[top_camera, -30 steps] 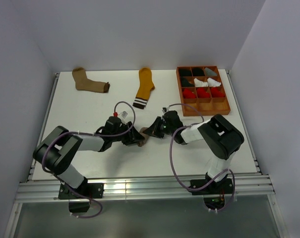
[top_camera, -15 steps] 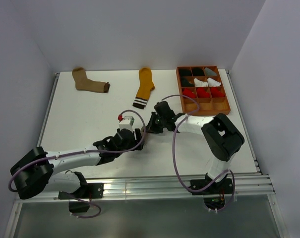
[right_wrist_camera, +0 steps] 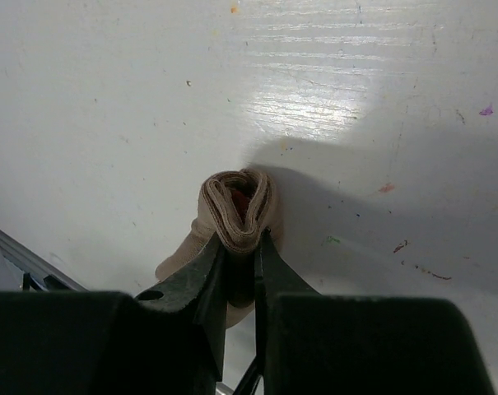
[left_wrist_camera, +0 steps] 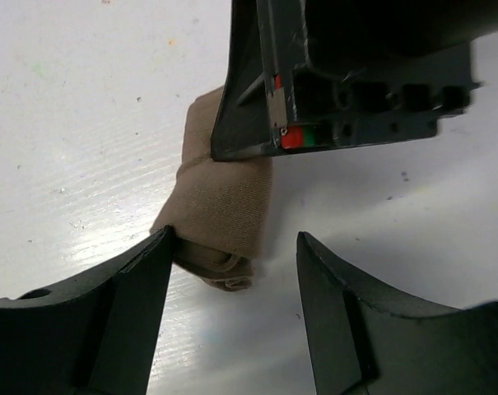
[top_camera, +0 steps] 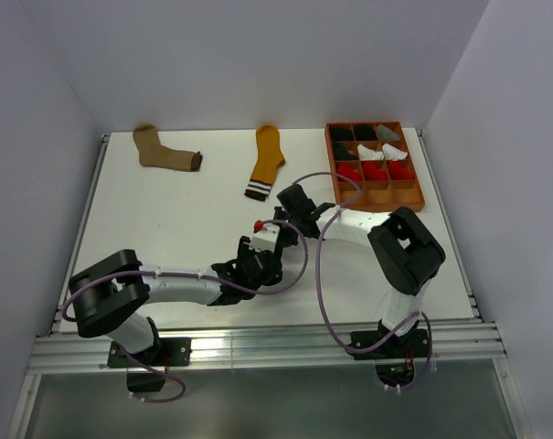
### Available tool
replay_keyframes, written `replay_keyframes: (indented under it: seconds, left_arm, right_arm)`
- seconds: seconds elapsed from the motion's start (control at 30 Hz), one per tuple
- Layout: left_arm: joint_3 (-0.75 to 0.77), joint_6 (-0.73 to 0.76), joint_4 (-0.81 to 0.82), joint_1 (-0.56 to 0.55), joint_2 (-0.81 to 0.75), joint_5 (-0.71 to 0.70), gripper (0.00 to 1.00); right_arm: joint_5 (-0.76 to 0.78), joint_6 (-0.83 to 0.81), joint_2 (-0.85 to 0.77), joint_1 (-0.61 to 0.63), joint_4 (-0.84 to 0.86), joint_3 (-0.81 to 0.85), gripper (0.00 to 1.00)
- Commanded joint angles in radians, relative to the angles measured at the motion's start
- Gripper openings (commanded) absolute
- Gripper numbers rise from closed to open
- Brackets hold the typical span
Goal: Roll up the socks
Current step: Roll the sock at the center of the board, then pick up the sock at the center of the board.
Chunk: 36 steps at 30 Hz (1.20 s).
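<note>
The light brown sock is rolled into a tight bundle (right_wrist_camera: 236,202) with red showing in its core. My right gripper (right_wrist_camera: 240,240) is shut on it and holds it on the table. In the left wrist view the roll (left_wrist_camera: 224,206) lies under the right gripper's body (left_wrist_camera: 356,74). My left gripper (left_wrist_camera: 236,239) is open around the roll's near end, and its left finger (left_wrist_camera: 125,304) touches the roll's side. In the top view both grippers meet mid-table, the left (top_camera: 269,240) and the right (top_camera: 283,218), and hide the roll. The tan sock (top_camera: 166,154) and the mustard sock (top_camera: 266,163) lie flat at the back.
An orange compartment tray (top_camera: 377,208) with red, white, black and grey rolled bundles stands at the back right. White walls close in the table on three sides. A metal rail runs along the near edge (top_camera: 258,347).
My left gripper has turned nearly on the spot, so it now faces the roll from the near side. My right gripper has stayed in place with the sock.
</note>
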Motion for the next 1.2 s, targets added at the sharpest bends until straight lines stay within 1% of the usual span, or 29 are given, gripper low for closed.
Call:
replay_keyframes:
  seconds: [0.0, 0.13, 0.2, 0.3, 0.33, 0.37, 0.4, 0.43, 0.47, 0.57, 0.6, 0.67, 0.7, 0.73, 0.8, 0.9, 1.17]
  left_arm:
    - [0.028, 0.01, 0.016, -0.002, 0.059, -0.064, 0.65]
    - [0.002, -0.059, 0.006, 0.005, 0.098, -0.056, 0.63]
    - [-0.015, -0.064, 0.013, 0.021, 0.11, -0.035, 0.61]
    - [-0.026, -0.071, 0.025, 0.042, 0.116, 0.009, 0.54]
    - [-0.025, -0.071, 0.024, 0.05, 0.121, 0.02, 0.47]
    - [-0.024, -0.074, 0.021, 0.053, 0.122, 0.035, 0.43]
    - [-0.026, -0.083, 0.016, 0.056, 0.124, 0.045, 0.4]
    - [-0.025, -0.085, 0.013, 0.062, 0.125, 0.052, 0.34]
    - [-0.029, -0.088, 0.009, 0.063, 0.125, 0.059, 0.32]
    - [-0.047, -0.105, 0.01, 0.07, 0.119, 0.094, 0.27]
    - [-0.054, -0.12, 0.012, 0.073, 0.116, 0.109, 0.26]
    - [-0.069, -0.128, 0.016, 0.08, 0.104, 0.125, 0.25]
    - [-0.072, -0.137, 0.021, 0.082, 0.101, 0.144, 0.24]
    - [-0.075, -0.14, 0.022, 0.09, 0.098, 0.154, 0.24]
    - [-0.077, -0.146, 0.019, 0.097, 0.093, 0.158, 0.23]
    - [-0.077, -0.148, 0.028, 0.106, 0.087, 0.18, 0.23]
    - [-0.07, -0.157, 0.035, 0.111, 0.087, 0.206, 0.22]
  right_arm:
    - [-0.001, -0.02, 0.022, 0.013, -0.054, 0.016, 0.01]
    - [-0.016, -0.015, 0.021, 0.013, -0.042, 0.011, 0.03]
    - [-0.03, -0.012, 0.021, 0.011, -0.034, 0.008, 0.04]
    - [-0.05, -0.005, 0.022, 0.014, -0.008, -0.003, 0.06]
    - [-0.056, -0.003, 0.022, 0.011, -0.003, -0.006, 0.07]
    - [-0.068, 0.0, 0.018, 0.013, 0.004, -0.013, 0.09]
    - [-0.073, 0.002, 0.015, 0.013, 0.02, -0.018, 0.13]
    - [-0.078, 0.009, 0.012, 0.013, 0.029, -0.023, 0.15]
    - [-0.082, 0.014, 0.001, 0.011, 0.041, -0.035, 0.18]
    - [-0.085, 0.041, -0.024, 0.01, 0.081, -0.066, 0.35]
    - [-0.081, 0.049, -0.031, 0.011, 0.104, -0.073, 0.48]
    - [-0.082, 0.08, -0.056, 0.011, 0.139, -0.11, 0.58]
    - [-0.079, 0.095, -0.067, 0.011, 0.188, -0.127, 0.64]
    - [-0.079, 0.127, -0.076, 0.011, 0.214, -0.163, 0.66]
    - [-0.081, 0.153, -0.097, 0.013, 0.28, -0.193, 0.69]
    - [-0.067, 0.167, -0.094, 0.022, 0.296, -0.204, 0.7]
    - [-0.065, 0.19, -0.021, 0.057, 0.334, -0.188, 0.69]
